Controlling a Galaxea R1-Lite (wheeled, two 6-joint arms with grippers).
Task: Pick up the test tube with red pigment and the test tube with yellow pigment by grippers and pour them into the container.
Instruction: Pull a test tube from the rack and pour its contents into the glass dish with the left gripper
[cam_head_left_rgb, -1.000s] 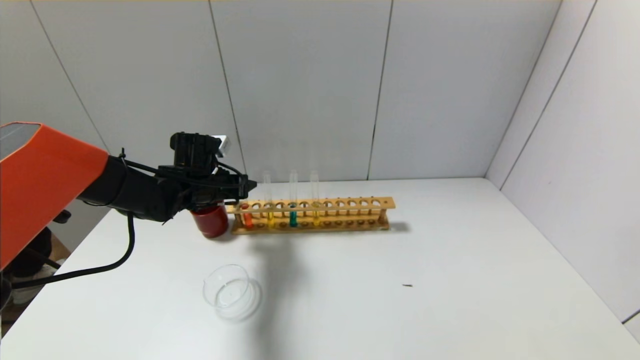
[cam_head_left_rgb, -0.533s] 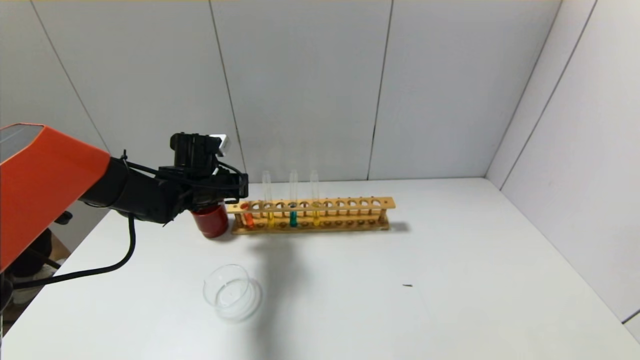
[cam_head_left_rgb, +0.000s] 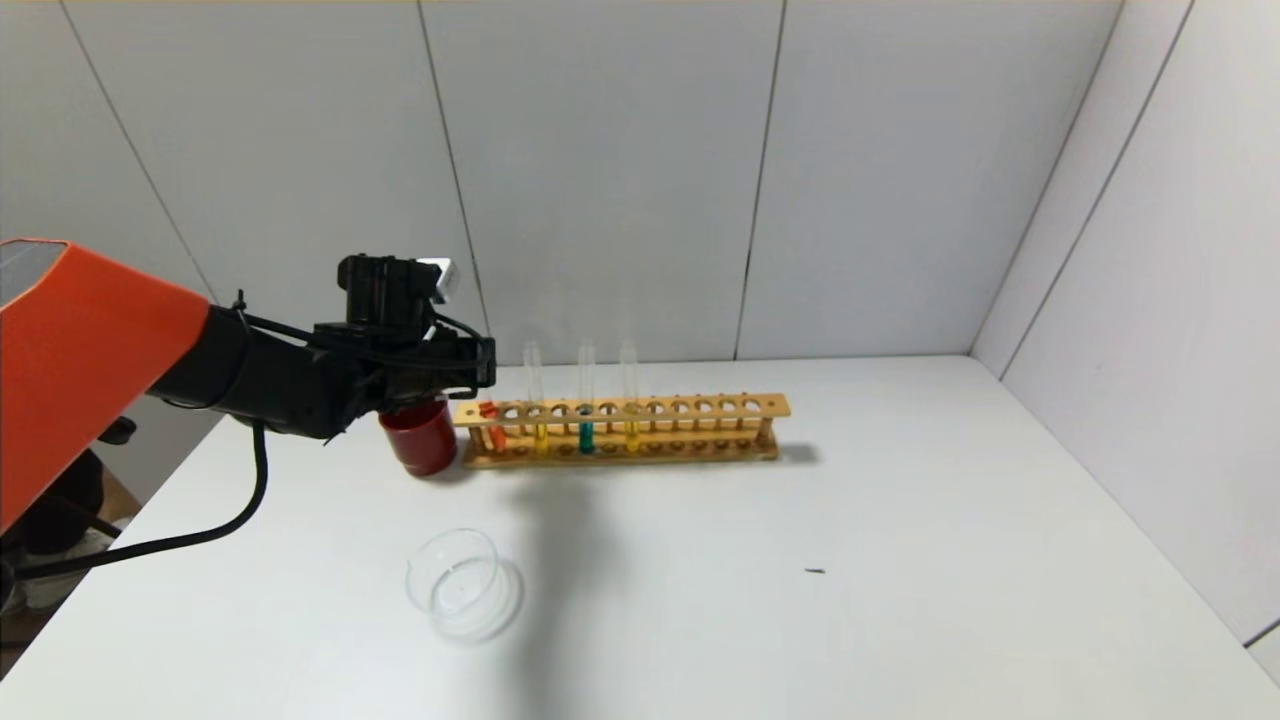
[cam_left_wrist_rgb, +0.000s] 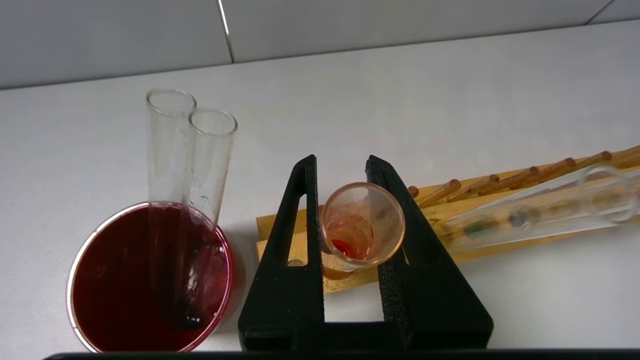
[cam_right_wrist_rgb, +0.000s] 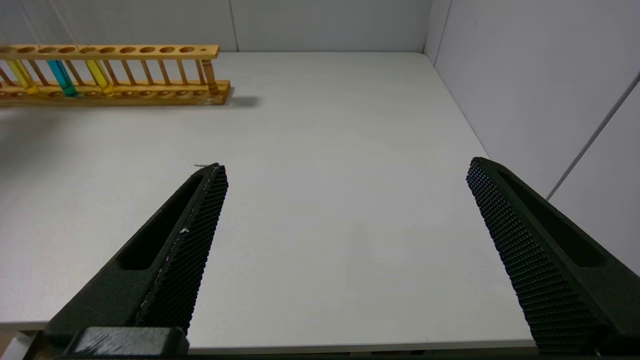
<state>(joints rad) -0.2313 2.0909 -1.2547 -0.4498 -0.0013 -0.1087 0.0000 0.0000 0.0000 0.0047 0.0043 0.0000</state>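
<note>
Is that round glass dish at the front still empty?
Yes, the glass dish looks clear and dry in the head view, with no coloured liquid inside.

orange-red tube liquid (cam_left_wrist_rgb: 350, 242), dark red cup (cam_head_left_rgb: 420, 438) (opaque), tan rack (cam_head_left_rgb: 640, 410)

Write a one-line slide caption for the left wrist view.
Left gripper shut on the clear glass test tube with red pigment above the wooden rack, beside the dark red cup.

Lab bench: wooden test-tube rack (cam_head_left_rgb: 620, 430)
</note>
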